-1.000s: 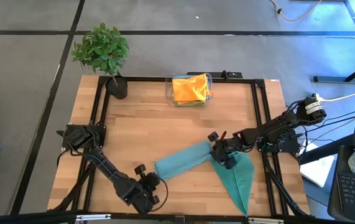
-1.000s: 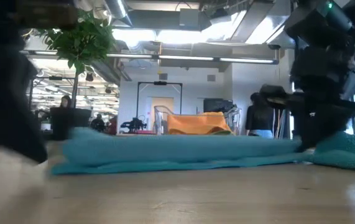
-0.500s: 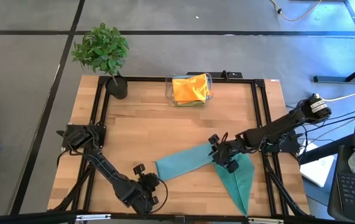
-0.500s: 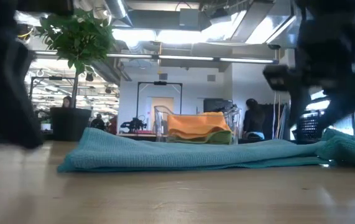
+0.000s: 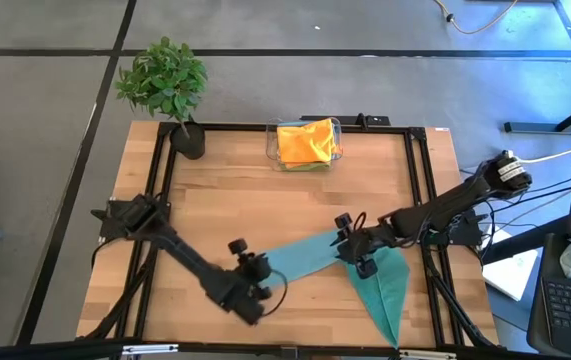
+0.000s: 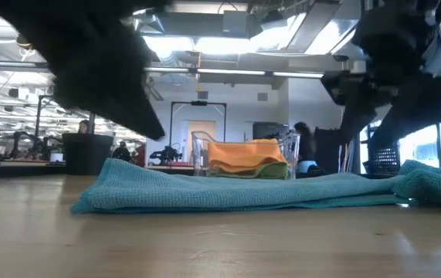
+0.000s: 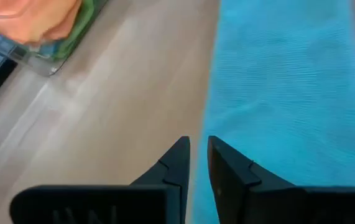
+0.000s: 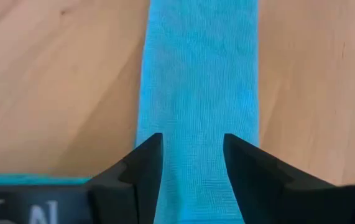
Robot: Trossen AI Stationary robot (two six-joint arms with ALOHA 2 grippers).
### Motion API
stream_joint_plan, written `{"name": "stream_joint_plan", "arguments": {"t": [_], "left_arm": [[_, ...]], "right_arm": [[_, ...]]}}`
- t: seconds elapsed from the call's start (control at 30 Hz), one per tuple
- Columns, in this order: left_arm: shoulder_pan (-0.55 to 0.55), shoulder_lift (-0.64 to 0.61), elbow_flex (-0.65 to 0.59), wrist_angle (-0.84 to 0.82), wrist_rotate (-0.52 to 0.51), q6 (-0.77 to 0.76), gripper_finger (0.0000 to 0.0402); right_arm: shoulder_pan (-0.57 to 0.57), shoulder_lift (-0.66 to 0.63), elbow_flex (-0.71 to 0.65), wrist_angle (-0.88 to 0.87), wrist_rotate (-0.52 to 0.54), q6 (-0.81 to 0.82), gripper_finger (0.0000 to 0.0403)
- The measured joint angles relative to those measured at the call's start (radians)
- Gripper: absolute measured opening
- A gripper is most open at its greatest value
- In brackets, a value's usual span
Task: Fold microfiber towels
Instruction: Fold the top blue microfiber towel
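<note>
On table: one light blue towel, one teal towel [image 5: 310,258] (both folded) | left tool [image 7: 197,163] nearly closed | right tool [image 8: 191,167] open, empty

We can read almost nothing here. The only marks we find are pale characters on the dark body of the right gripper [image 8: 193,162] in its own wrist view, cut off at the picture's edge; they look like a 6 or G and an N, but we cannot make out a word. No other label, brand or sign is legible.
</note>
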Motion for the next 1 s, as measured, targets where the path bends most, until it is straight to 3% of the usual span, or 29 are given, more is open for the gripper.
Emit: {"name": "stream_joint_plan", "arguments": {"t": [0.13, 0.27, 0.4, 0.57, 0.8, 1.0], "left_arm": [[0.060, 0.000, -0.004, 0.037, 0.099, 0.069, 0.0050], [0.071, 0.000, -0.005, 0.066, 0.117, 0.069, 0.0050], [0.060, 0.000, -0.031, 0.069, 0.149, -0.018, 0.0050], [0.025, 0.000, -0.114, 0.069, 0.242, -0.261, 0.0050], [-0.103, -0.008, -0.216, 0.100, 0.208, -0.723, 0.0050], [-0.220, 0.000, -0.170, 0.161, 0.164, -0.933, 0.0050]], "right_arm": [[-0.002, 0.040, -0.034, 0.121, 0.061, 0.034, 0.0163], [-0.003, 0.064, -0.050, 0.132, 0.097, 0.060, 0.0157], [-0.003, 0.068, -0.050, 0.131, 0.103, 0.151, 0.0154], [-0.001, 0.068, -0.051, 0.127, 0.007, 0.196, 0.0154], [-0.001, 0.068, -0.051, 0.127, 0.103, 0.212, 0.0154], [-0.001, 0.068, -0.050, 0.163, 0.109, 0.210, 0.0154]]}}
